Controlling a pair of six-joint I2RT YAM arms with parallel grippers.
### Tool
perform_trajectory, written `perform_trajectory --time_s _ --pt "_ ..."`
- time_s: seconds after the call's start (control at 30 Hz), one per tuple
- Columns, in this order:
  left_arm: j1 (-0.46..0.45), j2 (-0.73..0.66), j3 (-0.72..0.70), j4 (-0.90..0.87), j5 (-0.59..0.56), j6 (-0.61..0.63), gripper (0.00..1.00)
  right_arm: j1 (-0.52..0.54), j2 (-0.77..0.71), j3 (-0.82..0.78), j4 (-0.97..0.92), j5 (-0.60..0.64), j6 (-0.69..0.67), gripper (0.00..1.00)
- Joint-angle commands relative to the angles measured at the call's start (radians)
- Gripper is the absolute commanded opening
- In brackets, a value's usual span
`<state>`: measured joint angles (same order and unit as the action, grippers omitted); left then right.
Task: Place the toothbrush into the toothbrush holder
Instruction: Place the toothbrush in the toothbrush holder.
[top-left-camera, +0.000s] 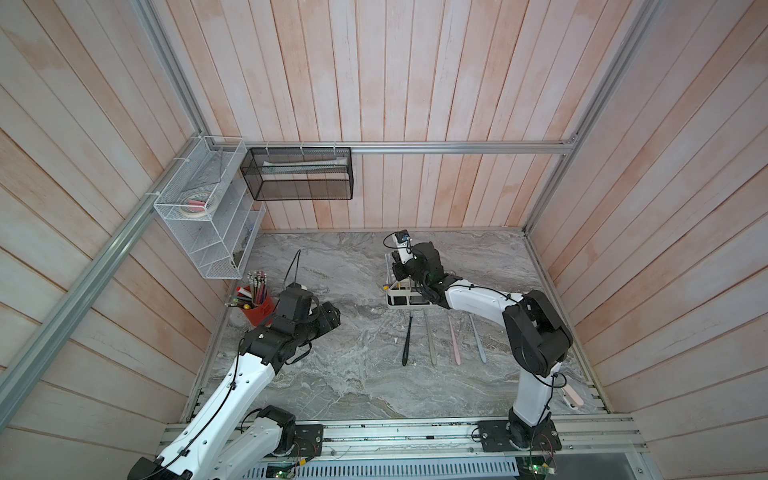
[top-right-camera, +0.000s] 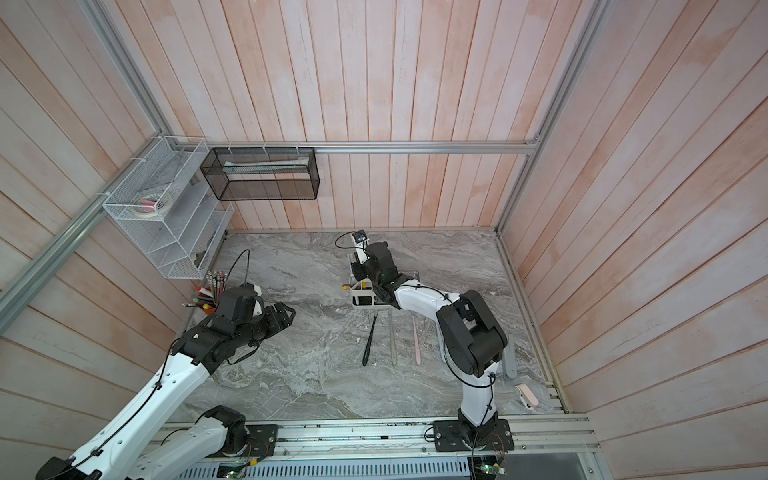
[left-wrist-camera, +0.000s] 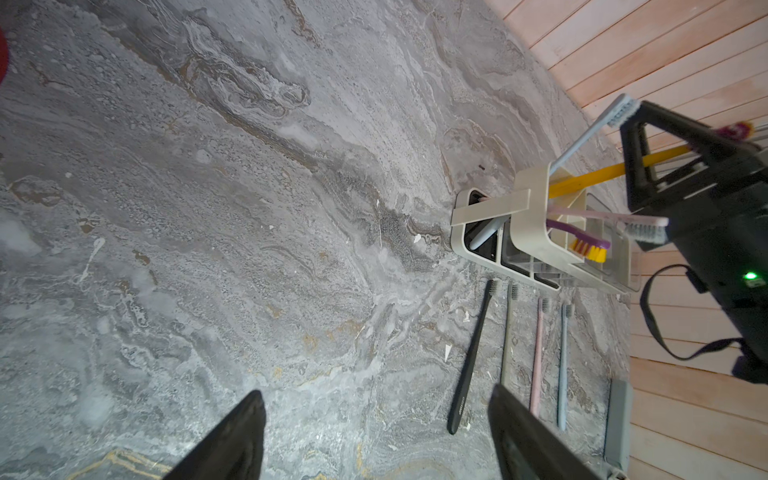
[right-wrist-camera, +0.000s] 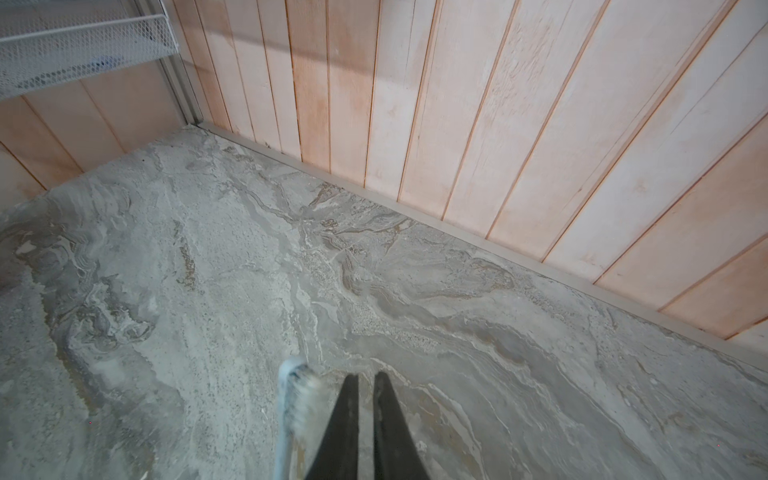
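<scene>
Red cup (top-left-camera: 259, 312) stuffed with pens stands on the grey marbled tabletop (top-left-camera: 353, 374) near the wall. Above it hangs a white wire rack (top-left-camera: 199, 232) holding a tape roll (top-left-camera: 195, 206), with a black mesh basket (top-left-camera: 297, 174) just beside.

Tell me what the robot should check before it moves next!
1. Empty right fingers: ok, shut on nothing.
2. The light blue toothbrush in the toothbrush holder: ok, leaning inside.
3. Those right fingers clear of that toothbrush: cannot tell, its head is right beside them.
4. Open left fingers: ok, spread wide above the table.
5. All toothbrushes put away: not ok, four lie on the table, the black toothbrush among them.
</scene>
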<state>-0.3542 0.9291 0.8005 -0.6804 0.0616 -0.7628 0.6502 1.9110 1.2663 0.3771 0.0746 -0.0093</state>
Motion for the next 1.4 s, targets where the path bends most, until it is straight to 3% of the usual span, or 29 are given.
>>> perform_trajectory --time_s 0.0,1.37 --pt "0.003 -0.016 -0.015 0.015 -0.02 0.01 0.85 0.017 0.022 -0.018 0.029 0.028 -0.012 0.0" --pt "0.003 -0.026 -0.037 0.02 -0.01 0.002 0.85 0.045 0.036 -0.093 0.109 0.118 -0.029 0.0"
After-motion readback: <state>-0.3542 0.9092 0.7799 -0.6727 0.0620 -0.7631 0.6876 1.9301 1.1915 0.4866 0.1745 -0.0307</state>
